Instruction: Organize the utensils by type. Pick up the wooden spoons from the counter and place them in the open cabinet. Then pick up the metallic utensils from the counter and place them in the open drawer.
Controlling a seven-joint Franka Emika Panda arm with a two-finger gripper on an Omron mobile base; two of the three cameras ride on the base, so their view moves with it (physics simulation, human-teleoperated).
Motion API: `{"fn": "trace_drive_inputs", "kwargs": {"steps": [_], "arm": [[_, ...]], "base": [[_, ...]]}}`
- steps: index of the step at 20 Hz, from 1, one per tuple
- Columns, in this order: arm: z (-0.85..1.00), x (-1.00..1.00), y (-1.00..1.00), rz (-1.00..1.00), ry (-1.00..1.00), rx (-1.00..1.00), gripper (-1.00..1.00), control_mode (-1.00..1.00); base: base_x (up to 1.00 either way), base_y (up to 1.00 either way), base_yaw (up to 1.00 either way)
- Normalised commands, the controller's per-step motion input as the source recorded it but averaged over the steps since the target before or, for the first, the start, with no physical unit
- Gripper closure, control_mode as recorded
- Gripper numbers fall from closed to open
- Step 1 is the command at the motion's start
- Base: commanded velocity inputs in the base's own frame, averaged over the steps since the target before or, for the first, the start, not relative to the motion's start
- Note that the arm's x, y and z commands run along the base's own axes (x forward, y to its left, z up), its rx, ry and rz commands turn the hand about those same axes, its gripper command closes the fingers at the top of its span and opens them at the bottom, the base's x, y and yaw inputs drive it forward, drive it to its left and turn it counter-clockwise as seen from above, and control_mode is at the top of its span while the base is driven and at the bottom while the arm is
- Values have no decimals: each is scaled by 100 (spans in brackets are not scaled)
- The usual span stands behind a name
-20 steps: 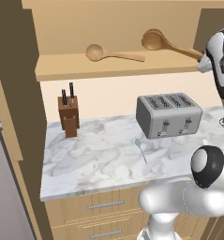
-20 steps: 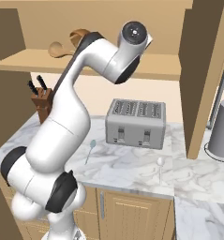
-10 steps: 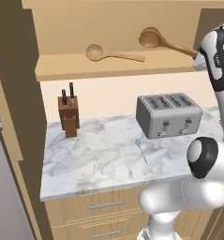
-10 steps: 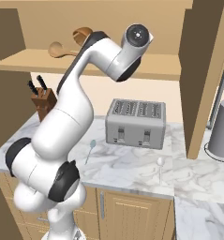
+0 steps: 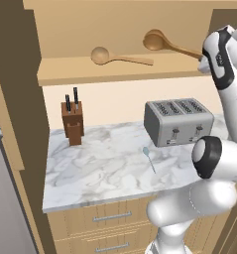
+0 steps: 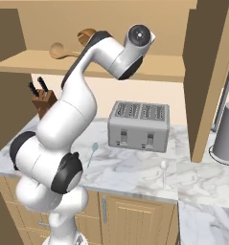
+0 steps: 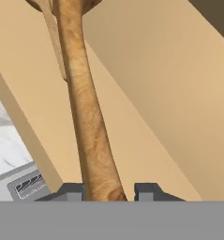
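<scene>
My gripper (image 7: 108,192) is shut on the handle end of a wooden spoon (image 7: 87,117). That spoon (image 5: 162,43) hangs tilted just above the shelf of the open cabinet (image 5: 90,74), its round bowl pointing left. A second wooden spoon (image 5: 117,57) lies flat on the shelf, left of the held one; from the other side it is the spoon (image 6: 62,50). On the marbled counter (image 5: 95,171) a bluish metallic utensil (image 5: 148,158) lies in front of the toaster, and a whitish one (image 6: 164,168) lies further right. The open drawer is out of view.
A silver toaster (image 5: 178,121) stands at the back of the counter. A knife block (image 5: 73,124) is at the back left. A grey canister (image 6: 228,134) sits beyond a wooden partition (image 6: 204,81) on the right. Closed drawer fronts (image 5: 107,218) run below the counter.
The held wooden spoon has moved a little left and up over the cabinet shelf with the hand. The other spoon and the counter items stay still.
</scene>
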Motion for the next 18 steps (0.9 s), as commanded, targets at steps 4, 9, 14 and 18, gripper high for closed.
{"fn": "trace_drive_inputs", "kwargs": {"steps": [4, 9, 14, 18], "arm": [[0, 30, 0, 1, 0, 0, 100, -100], [0, 24, 0, 0, 0, 0, 100, -100], [0, 29, 0, 0, 0, 0, 100, -100], [0, 21, 0, 1, 0, -1, 100, -100]], "base": [[0, 0, 0], [0, 0, 0], [0, 0, 0], [0, 0, 0]]}}
